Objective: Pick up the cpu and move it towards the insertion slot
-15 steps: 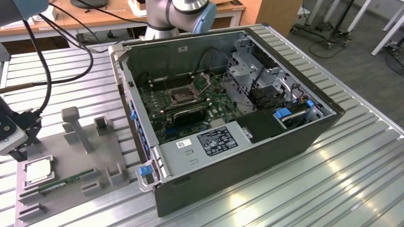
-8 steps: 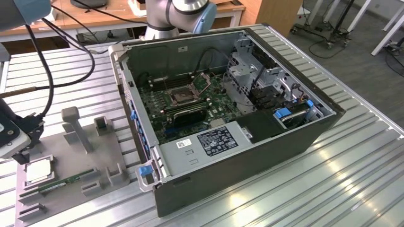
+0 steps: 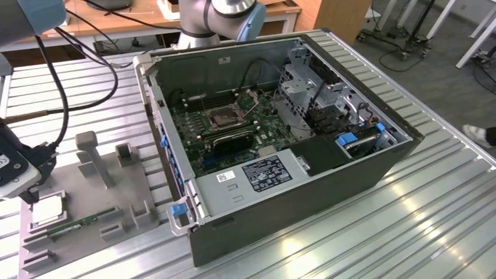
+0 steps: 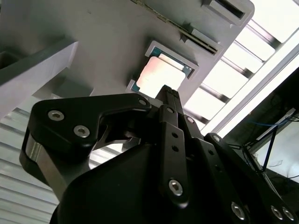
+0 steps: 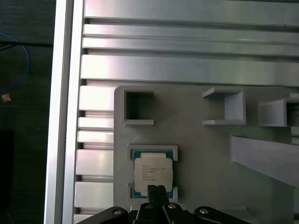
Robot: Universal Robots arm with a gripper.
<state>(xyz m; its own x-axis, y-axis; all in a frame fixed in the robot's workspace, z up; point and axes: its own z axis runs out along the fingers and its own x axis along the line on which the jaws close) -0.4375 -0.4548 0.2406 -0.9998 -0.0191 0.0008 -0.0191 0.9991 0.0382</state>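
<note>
Exterior view
- Gripper (image 3: 31, 196): at about eight o'clock in the exterior view, hanging low over the grey fixture plate (image 3: 85, 200).
- The cpu (image 3: 48, 209): lies flat in its nest on that plate, just at five o'clock of the gripper's tip.
- Memory stick (image 3: 78, 224): lies on the same plate, at four o'clock of the cpu and untouched.
- The insertion slot (image 3: 225, 119): inside the open computer case (image 3: 310, 192), on the motherboard. It sits at about two o'clock of the cpu and well apart from it.

Second wrist view
- Tool state: the gripper (image 4: 169, 93) looks narrow, its tips drawn together with no gap showing and nothing between them.
- The cpu (image 4: 161, 77): sits in its framed pocket just beyond the tips, its pale top catching the light.

First wrist view
- The cpu (image 5: 153, 173): sits square in the pocket, level, with corner frames around it.
- Gripper (image 5: 156, 190): the tip overlaps the chip's near edge. Whether it touches cannot be told.

Judgement
- Step in hand: the approach to the pick. The cpu is not lifted and nothing is carried towards the slot.
- What the pick calls for: probably jaws wide enough to span the chip's edges, a level descent centred on it, and a gentle squeeze, since the pocket frames leave little room.
</note>
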